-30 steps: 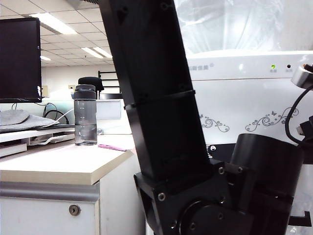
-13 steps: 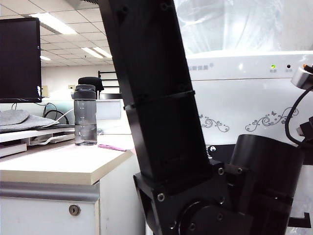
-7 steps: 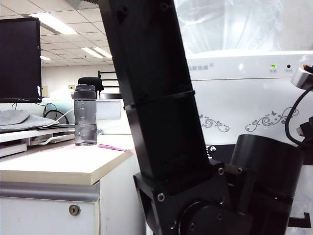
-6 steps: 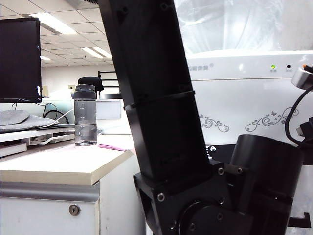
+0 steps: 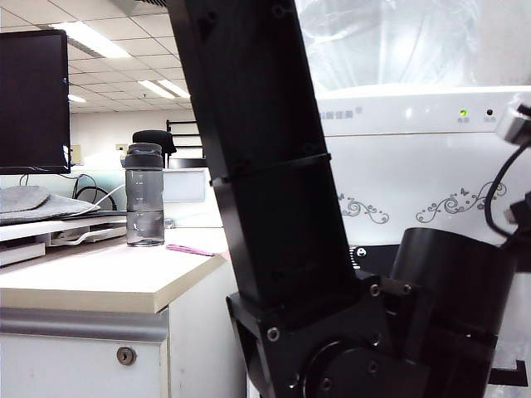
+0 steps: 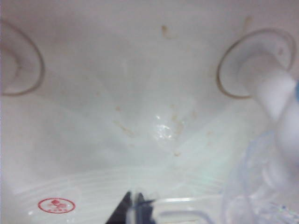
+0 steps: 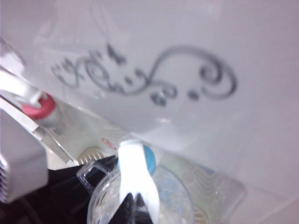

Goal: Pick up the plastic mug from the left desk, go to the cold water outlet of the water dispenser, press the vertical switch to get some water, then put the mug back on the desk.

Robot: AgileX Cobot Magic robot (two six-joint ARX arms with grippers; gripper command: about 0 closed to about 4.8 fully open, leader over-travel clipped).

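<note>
Exterior view: a black arm link fills the middle from 12 to 6 o'clock. The left desk is at 8 o'clock, with its keyhole at 7. On the desk at 9 o'clock stands a smoky-grey bottle, with a pink scrap just beside it and a dark monitor at 10. The water dispenser is at 2-3 o'clock, showing its green light and grey scrolls. Neither the mug nor the taps can be seen here.

Left wrist view: the left gripper is inside the dispenser recess, its dark tips pressed together on what looks like the thin clear handle. The plastic mug is just beside them, under the white tap body.

Right wrist view: the plastic mug is right below the cold water outlet with its blue collar. The vertical switch hangs over the mug's mouth. The tap with the pink-red collar is well to the side. The right gripper sits close to the switch. Only a dark blurred bit of it shows, its claw together, but I cannot tell whether it touches the switch. A pale ridged piece is near the red tap, unclear what it is.
</note>
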